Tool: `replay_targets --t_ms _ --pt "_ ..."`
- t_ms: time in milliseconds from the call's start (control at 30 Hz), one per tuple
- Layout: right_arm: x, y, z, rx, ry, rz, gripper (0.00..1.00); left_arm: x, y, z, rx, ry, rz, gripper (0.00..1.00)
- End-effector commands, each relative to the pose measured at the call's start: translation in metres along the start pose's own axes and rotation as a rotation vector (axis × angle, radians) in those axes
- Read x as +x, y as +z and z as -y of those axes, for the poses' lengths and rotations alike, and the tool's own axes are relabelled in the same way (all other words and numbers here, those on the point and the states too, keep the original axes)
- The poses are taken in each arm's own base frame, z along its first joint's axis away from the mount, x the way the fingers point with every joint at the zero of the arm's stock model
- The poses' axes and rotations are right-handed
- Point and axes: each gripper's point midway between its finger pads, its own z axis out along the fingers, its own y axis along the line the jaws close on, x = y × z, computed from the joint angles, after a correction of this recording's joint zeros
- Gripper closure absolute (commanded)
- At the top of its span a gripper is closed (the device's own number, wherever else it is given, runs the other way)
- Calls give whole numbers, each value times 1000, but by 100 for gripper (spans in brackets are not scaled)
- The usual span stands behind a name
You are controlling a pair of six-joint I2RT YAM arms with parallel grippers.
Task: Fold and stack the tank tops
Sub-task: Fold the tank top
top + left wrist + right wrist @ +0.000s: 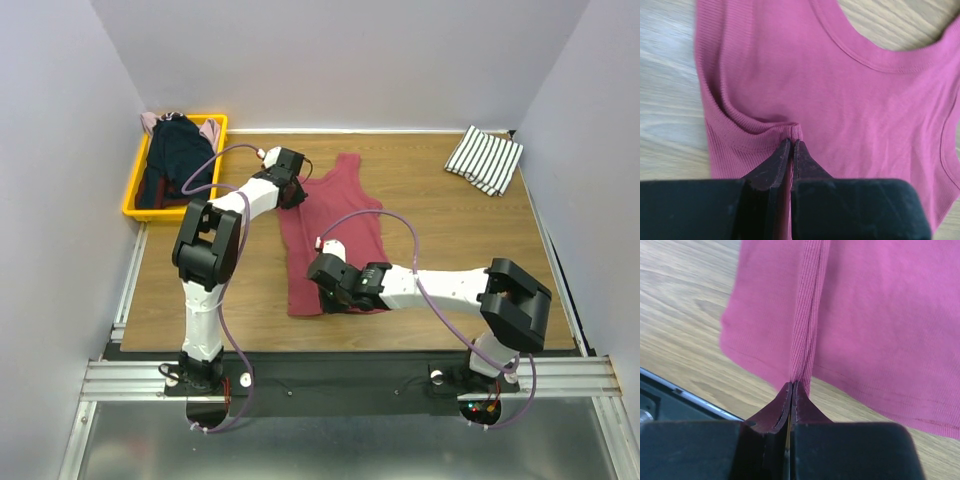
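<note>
L gripper [791, 146] pinches red tank top [337, 230] armhole edge, R gripper [791, 388] hem.

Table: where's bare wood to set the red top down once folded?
The widest bare table lies between the red tank top and the striped tank top, beyond the right arm. Crowded: the left arm crosses the gap beside the yellow bin, and the right arm covers the near right.

spread tank top [335, 235] on the table [450, 260] at frame centre, folded tank top [485, 158] upper right, bin [133, 200] upper left with heaped tank tops [175, 155] inside.
</note>
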Motion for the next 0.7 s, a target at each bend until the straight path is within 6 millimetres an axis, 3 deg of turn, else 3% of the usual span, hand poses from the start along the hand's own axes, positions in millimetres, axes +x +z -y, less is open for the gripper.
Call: replay_targets --t_ms 0,267,667 --pt "-2 -8 0 -30 53 35 100 -23 -11 30 47 -7 73 100" --pt "8 -4 21 13 63 38 100 -6 -5 26 29 5 49 100" --pt "21 1 32 18 77 22 100 9 7 30 26 69 15 100"
